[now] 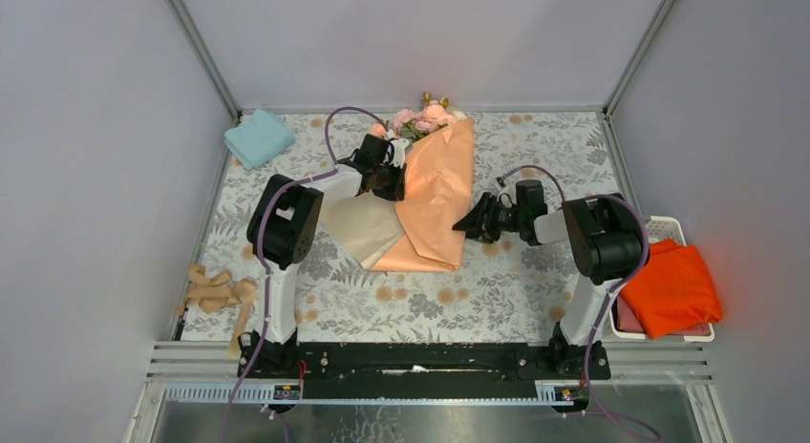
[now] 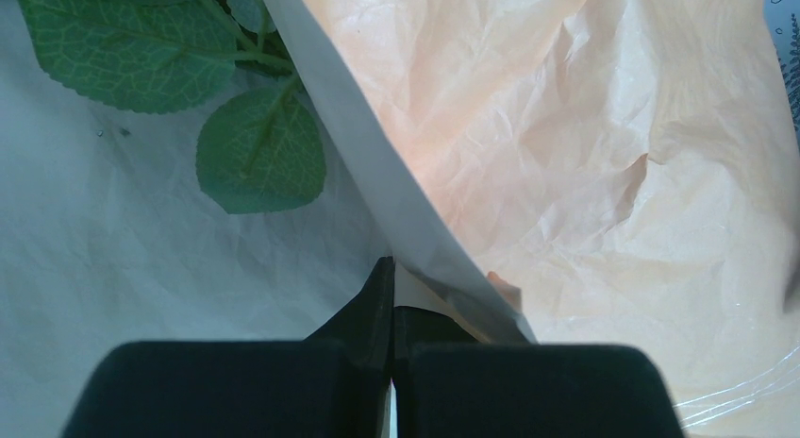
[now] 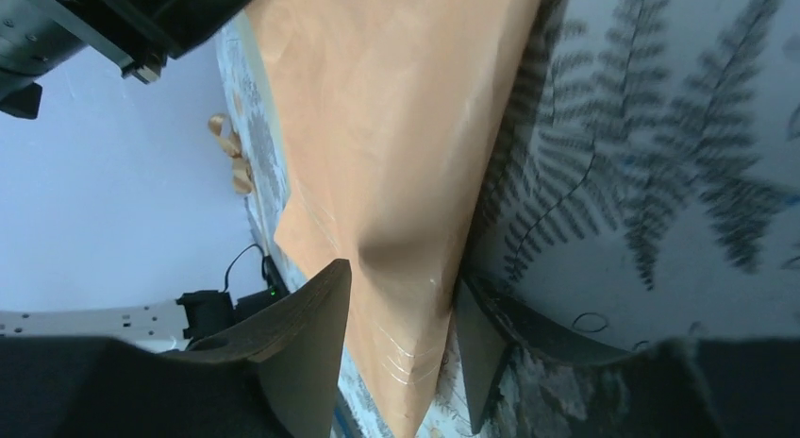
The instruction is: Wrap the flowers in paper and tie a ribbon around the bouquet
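Note:
The peach-orange paper [image 1: 435,200] lies folded over the flowers [image 1: 425,116], whose pink and cream heads stick out at the far end. My left gripper [image 1: 387,182] is shut on the paper's left edge; in the left wrist view its jaws [image 2: 393,289] pinch the pale edge of the paper [image 2: 566,126], with green leaves [image 2: 259,150] beyond. My right gripper [image 1: 468,223] is open at the paper's right side. In the right wrist view its jaws [image 3: 404,276] stand apart around a fold of the paper [image 3: 396,126]. The tan ribbon [image 1: 218,292] lies loose at the near left.
A light-blue cloth [image 1: 258,137] lies at the far left corner. A bright orange cloth [image 1: 673,285] sits on a white basket [image 1: 669,228] at the right edge. Grey walls close in the patterned table [image 1: 478,290] on three sides.

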Controlling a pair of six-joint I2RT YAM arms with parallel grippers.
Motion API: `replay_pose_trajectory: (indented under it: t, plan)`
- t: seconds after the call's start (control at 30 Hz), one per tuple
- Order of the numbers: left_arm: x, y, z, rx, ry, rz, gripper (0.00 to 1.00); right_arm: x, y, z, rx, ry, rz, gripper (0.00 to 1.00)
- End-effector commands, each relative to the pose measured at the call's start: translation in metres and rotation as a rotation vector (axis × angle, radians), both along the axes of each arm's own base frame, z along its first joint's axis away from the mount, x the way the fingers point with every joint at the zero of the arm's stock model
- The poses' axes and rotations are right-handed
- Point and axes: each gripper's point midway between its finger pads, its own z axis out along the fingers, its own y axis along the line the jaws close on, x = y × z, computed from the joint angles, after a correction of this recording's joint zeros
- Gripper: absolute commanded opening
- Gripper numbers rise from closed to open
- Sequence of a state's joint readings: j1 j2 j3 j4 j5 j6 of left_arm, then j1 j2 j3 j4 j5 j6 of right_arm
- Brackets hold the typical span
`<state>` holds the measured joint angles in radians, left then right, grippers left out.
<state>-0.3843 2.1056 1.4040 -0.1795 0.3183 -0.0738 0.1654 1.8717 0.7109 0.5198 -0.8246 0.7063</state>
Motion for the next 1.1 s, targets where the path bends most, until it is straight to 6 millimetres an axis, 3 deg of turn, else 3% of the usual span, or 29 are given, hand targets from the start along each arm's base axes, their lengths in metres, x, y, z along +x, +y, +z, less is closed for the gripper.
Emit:
replay_pose_trajectory:
  t: [0.0, 0.2, 0.23, 0.27, 0.37, 0.47, 0.63, 0.7, 0.97, 1.0, 1.07]
  plan:
    - [-0.023, 0.023, -0.039, 0.089, 0.136, 0.04, 0.0, -0.028, 0.006, -0.02, -0.015, 0.089, 0.022, 0.47]
    - [-0.023, 0.024, -0.039, 0.089, 0.142, 0.044, 0.0, -0.029, -0.021, -0.012, -0.244, 0.033, -0.021, 0.5]
    - [-0.025, 0.024, -0.041, 0.089, 0.147, 0.044, 0.0, -0.018, -0.039, 0.004, -0.45, -0.075, -0.048, 0.51]
    - [-0.026, 0.024, -0.042, 0.089, 0.151, 0.043, 0.0, -0.019, -0.043, 0.011, -0.543, -0.112, -0.045, 0.51]
    - [-0.025, 0.024, -0.043, 0.088, 0.151, 0.045, 0.0, -0.018, -0.023, 0.04, -0.618, -0.264, 0.021, 0.39]
    - [-0.024, 0.024, -0.042, 0.087, 0.151, 0.047, 0.0, -0.021, 0.025, 0.056, -0.413, -0.333, 0.125, 0.16]
    - [-0.023, 0.023, -0.039, 0.086, 0.146, 0.049, 0.0, -0.042, 0.076, 0.045, -0.221, -0.276, 0.329, 0.02]
    - [-0.023, 0.024, -0.039, 0.091, 0.147, 0.05, 0.0, -0.048, 0.085, 0.032, -0.212, -0.242, 0.369, 0.0]
    - [-0.017, 0.024, -0.024, 0.1, 0.124, 0.025, 0.0, -0.058, 0.077, -0.021, -0.29, -0.108, 0.379, 0.0]
    - [-0.015, 0.025, -0.019, 0.105, 0.117, 0.018, 0.05, -0.06, 0.074, -0.028, -0.311, -0.086, 0.375, 0.0]
    - [-0.013, 0.021, 0.006, 0.094, 0.083, -0.017, 0.35, -0.064, 0.069, -0.037, -0.337, -0.051, 0.362, 0.0]
